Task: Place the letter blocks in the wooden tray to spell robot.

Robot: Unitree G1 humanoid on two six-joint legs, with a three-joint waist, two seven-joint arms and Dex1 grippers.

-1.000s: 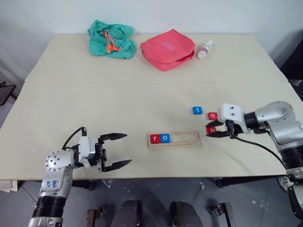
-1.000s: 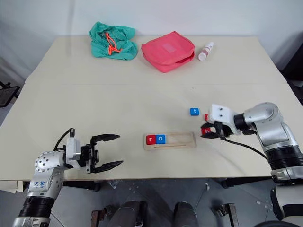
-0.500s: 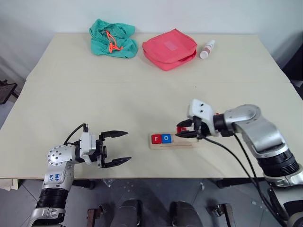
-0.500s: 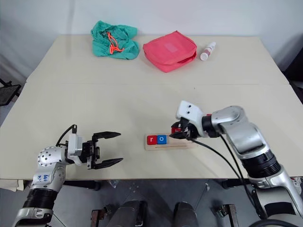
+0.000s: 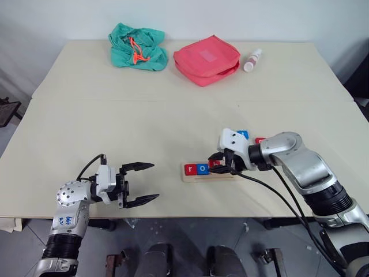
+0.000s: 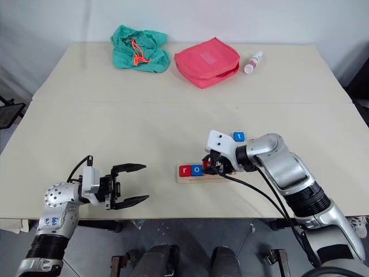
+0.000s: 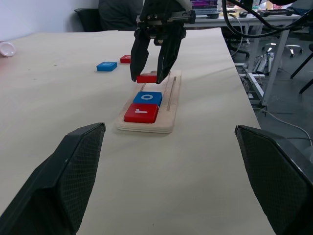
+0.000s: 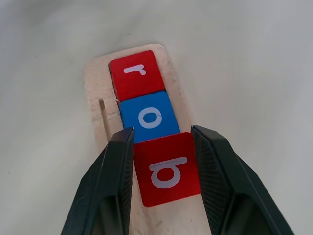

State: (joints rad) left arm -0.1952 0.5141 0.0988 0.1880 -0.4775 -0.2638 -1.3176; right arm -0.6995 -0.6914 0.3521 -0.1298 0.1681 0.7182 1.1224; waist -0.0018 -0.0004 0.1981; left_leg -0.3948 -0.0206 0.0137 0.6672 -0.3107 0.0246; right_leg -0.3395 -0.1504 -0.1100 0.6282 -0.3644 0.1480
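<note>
near the front edge of the table (image 5: pixel 86 115), my left gripper (image 5: pixel 141 183) sits level with its fingers spread wide, nothing between them, well apart from the tray.

right gripper (image 5: pixel 219 168) is over the wooden tray (image 5: pixel 228 173), angled down, fingers closed on the sides of the red b block (image 8: pixel 166 169). from the right wrist view the b sits between the two fingers (image 8: pixel 117 171), right up against the blue o block (image 8: pixel 149 117). i can't tell from the frames whether the b is fully seated in the slot or just above it; left wrist view shows it low over the tray (image 7: pixel 171 98) with the fingertips either side.

tray contents: red r block (image 5: pixel 189 169) at the tray's left end, blue o (image 5: pixel 202 168) touching it, then the gripped b. rest of the tray to the right is bare wood.

off the tray: blue t block (image 6: pixel 238 137) lies flat on the table just behind my right wrist, and another red block (image 5: pixel 259 140) lies beside it, partly hidden by the arm, letter not readable.

far side of the table: green cloth bag (image 5: pixel 136 47) with an orange cord, red pouch (image 5: pixel 206 59), small white bottle (image 5: pixel 251 59) lying on its side. all well clear of the tray.
</note>
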